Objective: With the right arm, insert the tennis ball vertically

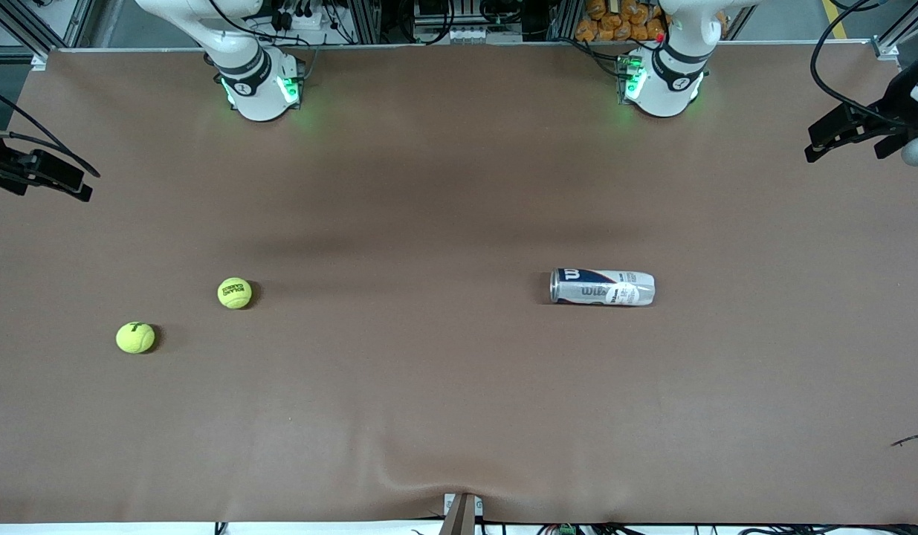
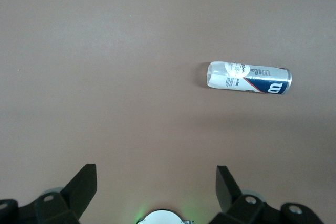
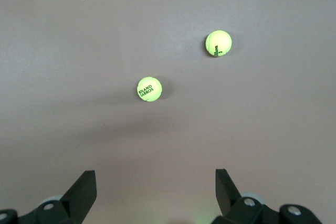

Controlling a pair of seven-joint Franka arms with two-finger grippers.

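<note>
1. The counter [image 1: 459,416] is covered by a smooth, matte brown sheet, with a soft ripple at the edge nearest the front camera

2. Two tennis balls lie on it toward the right arm's end: round, fuzzy, bright yellow-green felt with dark lettering

3. The first tennis ball [image 1: 234,293] [image 3: 149,89] carries dark printed words across its nap; it sits farther from the front camera than its mate

4. The second tennis ball [image 1: 135,337] [image 3: 218,43] lies nearer the front camera and closer to the right arm's end of the counter, well apart from the first

5. The ball can [image 1: 602,287] [image 2: 248,78], a clear plastic cylinder with a white, navy and red printed label, lies on its side toward the left arm's end, well apart from both balls; its long axis runs along the counter's length, and its metal-rimmed end faces the balls

6. The right gripper [image 3: 152,195] hangs high over the counter above the two balls, its black angular fingers [image 3: 84,187] spread wide with nothing between them

7. The left gripper [image 2: 155,195] hangs high over the counter near the can, its dark fingers [image 2: 84,184] likewise spread wide and holding nothing

8. Both arms' white bases [image 1: 262,93] stand along the counter's edge farthest from the front camera, ringed with green lights
</note>
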